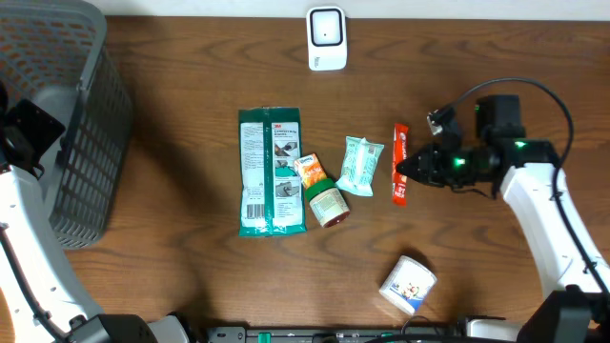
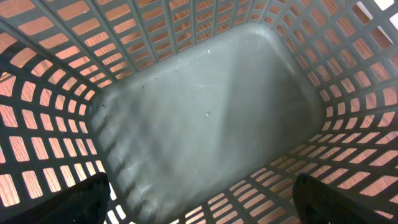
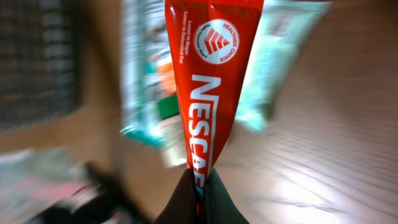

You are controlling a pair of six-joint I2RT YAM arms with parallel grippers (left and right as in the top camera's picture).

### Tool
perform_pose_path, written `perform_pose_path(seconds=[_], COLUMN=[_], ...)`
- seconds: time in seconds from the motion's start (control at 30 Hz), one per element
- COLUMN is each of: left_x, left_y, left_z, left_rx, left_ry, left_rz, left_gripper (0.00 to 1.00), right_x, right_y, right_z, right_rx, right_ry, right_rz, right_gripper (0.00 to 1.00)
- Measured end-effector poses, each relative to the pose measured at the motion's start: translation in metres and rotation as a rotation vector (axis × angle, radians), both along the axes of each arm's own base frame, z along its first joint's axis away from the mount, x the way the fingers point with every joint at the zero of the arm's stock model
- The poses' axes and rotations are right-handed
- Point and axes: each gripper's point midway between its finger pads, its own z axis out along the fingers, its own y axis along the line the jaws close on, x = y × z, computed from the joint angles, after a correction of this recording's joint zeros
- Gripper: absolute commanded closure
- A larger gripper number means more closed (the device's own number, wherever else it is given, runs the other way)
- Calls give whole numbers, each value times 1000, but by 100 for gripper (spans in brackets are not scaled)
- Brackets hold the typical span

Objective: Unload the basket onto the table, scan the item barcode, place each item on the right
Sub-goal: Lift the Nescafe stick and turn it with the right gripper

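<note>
Now, right claw [image 3: 200,198] pinched fully closed on middle of red Nescafe stick sachet [image 3: 208,93], right of centre in overhead view. Sachet lifted off brown wooden table [image 1: 172,276]. Just left: pale mint pouch [image 1: 360,164], small brown jar with green band [image 1: 327,203], flat green packet [image 1: 272,171]. White round tub [image 1: 408,284] lower right. White rounded device [image 1: 326,38] top centre. Left claw [image 2: 199,211] spread wide, holding nothing, inside grey plastic mesh basket [image 2: 205,106], upper left.
</note>
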Motion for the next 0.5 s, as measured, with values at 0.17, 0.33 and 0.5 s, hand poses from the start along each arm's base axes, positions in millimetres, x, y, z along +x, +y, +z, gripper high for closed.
perform_pose_path(seconds=[0.17,0.33,0.5], left_x=[0,0,0], left_y=[0,0,0], left_z=[0,0,0], left_rx=[0,0,0], left_ry=[0,0,0], left_rz=[0,0,0], left_gripper=[7,6,7], right_x=[-8,-7,-2], right_y=[11,24,34], right_z=[16,17,4], right_rx=[227,425,587], right_ry=[-34,-43,-6], right_rz=[108,172,185], right_gripper=[99,99,99])
